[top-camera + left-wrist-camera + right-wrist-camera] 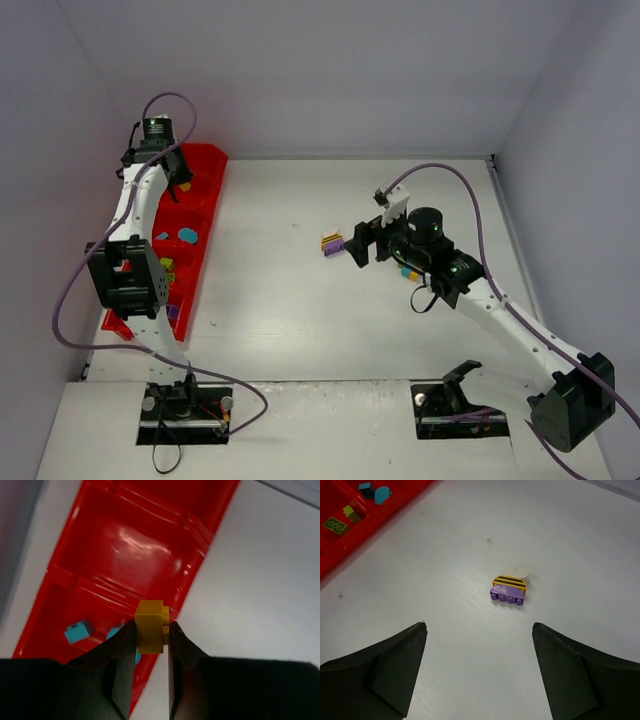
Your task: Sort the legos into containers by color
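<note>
- Now our right gripper (479, 626) hangs spread wide; the purple brick (507, 594) lies just left of it, long axis finger to finger.
- Our left gripper (151, 628) pinches a yellow brick (149, 614) above the tray's (125, 545) right rim.

White table (300, 330), matte, w/ faint wood grain visible close up in R wrist view. Small dark speck (489, 540) on it toward far side; second speck (340, 595) near L edge of that view. Boxed in on three sides by plain pale lilac-grey walls: back wall (330, 70), L wall (40, 150), R wall (590, 150). Thin dark line where table meets back wall. Separate white panel (320, 430) along near edge, same colour as table, w/ seam (320, 381) btwn the two running L to R. Soft, blurred shadows across table. Walls bare and evenly lit, slightly darker toward corners.
</note>
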